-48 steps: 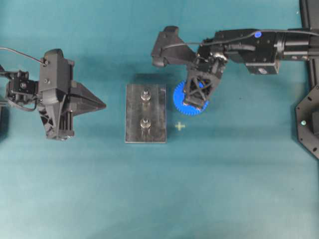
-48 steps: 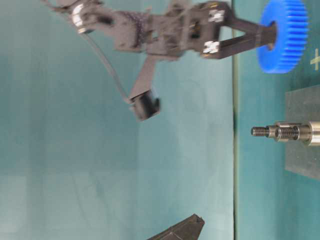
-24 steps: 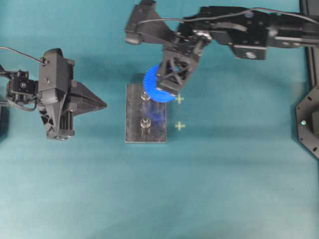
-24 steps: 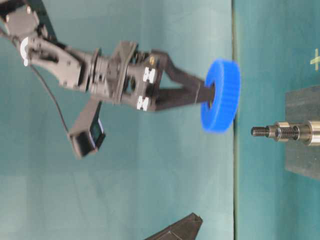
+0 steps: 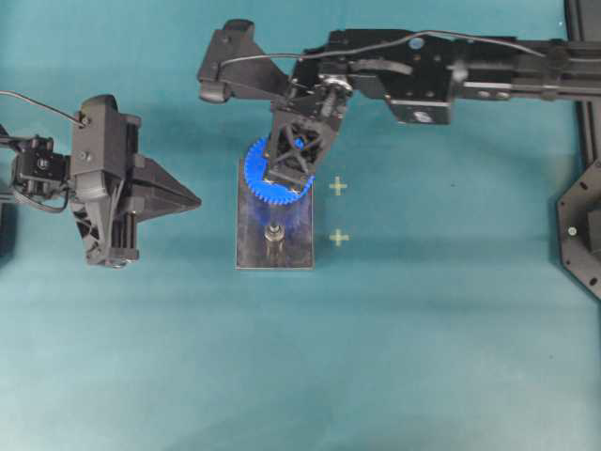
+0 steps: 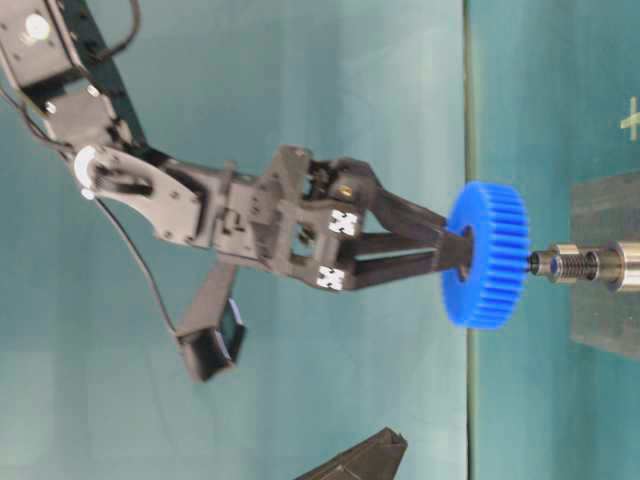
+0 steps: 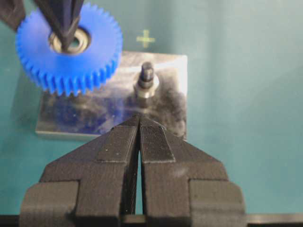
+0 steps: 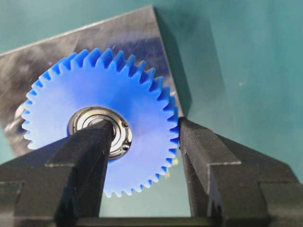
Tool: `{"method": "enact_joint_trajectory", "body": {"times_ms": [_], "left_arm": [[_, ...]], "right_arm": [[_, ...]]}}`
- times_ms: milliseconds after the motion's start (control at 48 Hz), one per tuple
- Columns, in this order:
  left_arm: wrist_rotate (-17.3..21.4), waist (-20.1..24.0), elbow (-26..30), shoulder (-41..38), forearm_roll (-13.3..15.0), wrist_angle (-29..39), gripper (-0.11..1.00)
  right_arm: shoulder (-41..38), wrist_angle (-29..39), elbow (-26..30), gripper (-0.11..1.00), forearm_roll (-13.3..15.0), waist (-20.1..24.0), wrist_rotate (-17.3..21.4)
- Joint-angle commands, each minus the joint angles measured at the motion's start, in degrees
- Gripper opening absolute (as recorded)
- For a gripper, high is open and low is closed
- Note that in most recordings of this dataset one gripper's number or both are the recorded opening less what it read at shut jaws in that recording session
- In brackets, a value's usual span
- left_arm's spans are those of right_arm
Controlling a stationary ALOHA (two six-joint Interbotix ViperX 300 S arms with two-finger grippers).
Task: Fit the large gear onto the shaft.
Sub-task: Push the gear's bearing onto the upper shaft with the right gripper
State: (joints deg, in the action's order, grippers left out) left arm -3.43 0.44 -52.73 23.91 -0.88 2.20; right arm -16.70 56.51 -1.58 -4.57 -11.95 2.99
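The large gear [image 5: 254, 174], bright blue with a metal hub, hangs flat over the far end of the grey plate [image 5: 302, 252]. My right gripper [image 5: 286, 178] is shut on it, one finger in the hub and the other on the outer teeth [image 8: 176, 124]. In the table-level view the gear [image 6: 487, 255] sits at the tip of the shaft [image 6: 580, 265], whose threaded end is partly hidden behind it. The second post [image 5: 273, 232] stands bare. My left gripper [image 5: 192, 199] is shut and empty, left of the plate, its tips [image 7: 138, 118] facing the post [image 7: 147, 78].
Two yellow cross marks [image 5: 338, 186] [image 5: 338, 238] lie on the teal table right of the plate. A black fixture [image 5: 582, 235] stands at the right edge. My right arm [image 5: 451, 75] spans the top of the overhead view.
My right gripper has carried the gear leftward from beside the plate to over the far post and down toward its tip. The left arm has not moved.
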Motion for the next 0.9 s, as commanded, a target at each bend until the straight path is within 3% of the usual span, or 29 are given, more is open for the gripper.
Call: {"method": "enact_joint_trajectory", "body": {"times_ms": [0, 874], "left_arm": [[-0.1, -0.2, 0.6, 0.7, -0.1, -0.4, 0.00], [-0.4, -0.8, -0.4, 2.7, -0.2, -0.3, 0.00]], "right_arm": [[0.7, -0.2, 1.8, 0.48, -0.2, 0.1, -0.7], [-0.9, 0.2, 2.2, 0.48, 1.0, -0.2, -1.1]]}}
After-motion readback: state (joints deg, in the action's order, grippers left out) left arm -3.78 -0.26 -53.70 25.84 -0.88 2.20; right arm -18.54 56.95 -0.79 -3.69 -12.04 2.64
